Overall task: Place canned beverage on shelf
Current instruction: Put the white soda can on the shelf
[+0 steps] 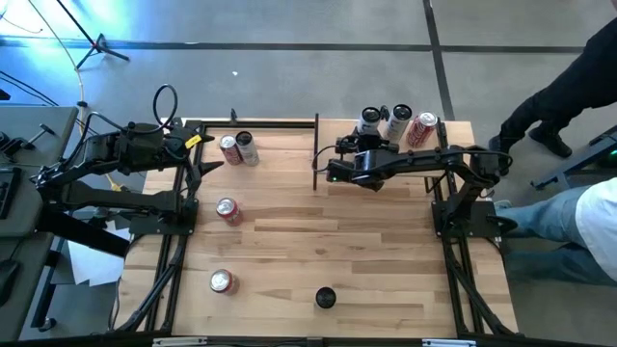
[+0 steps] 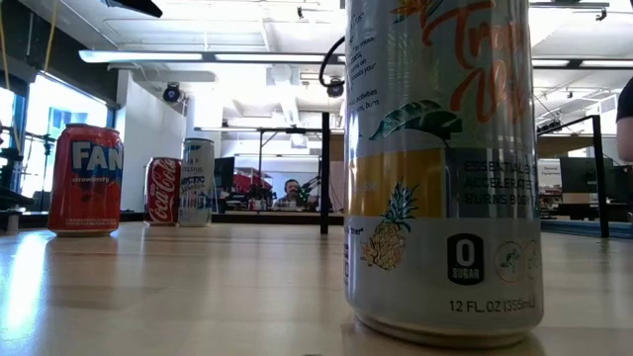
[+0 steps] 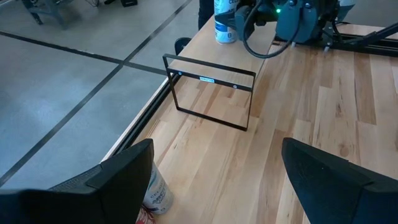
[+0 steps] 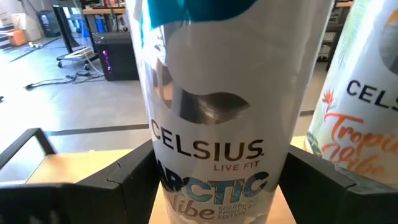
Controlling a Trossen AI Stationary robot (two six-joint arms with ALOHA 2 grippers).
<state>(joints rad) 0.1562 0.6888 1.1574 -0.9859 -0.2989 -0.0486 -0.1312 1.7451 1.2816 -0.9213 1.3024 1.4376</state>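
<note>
Right gripper [image 4: 214, 180]: jaws wide, either side of white Celsius can [image 4: 217, 112], gripping it.
Beside jaws: tropical can [image 4: 360, 106].
Left gripper [image 3: 214, 180]: jaws wide, empty.
Ahead: shelf frame [image 3: 211, 99] on counter [image 3: 323, 124].

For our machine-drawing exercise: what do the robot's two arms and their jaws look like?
Both arms, the left arm and the right arm, are dark, jointed links. The left carries a looped black cable and a yellow tag. A green light glows on the right wrist. The jaws are broad, matte black.
</note>
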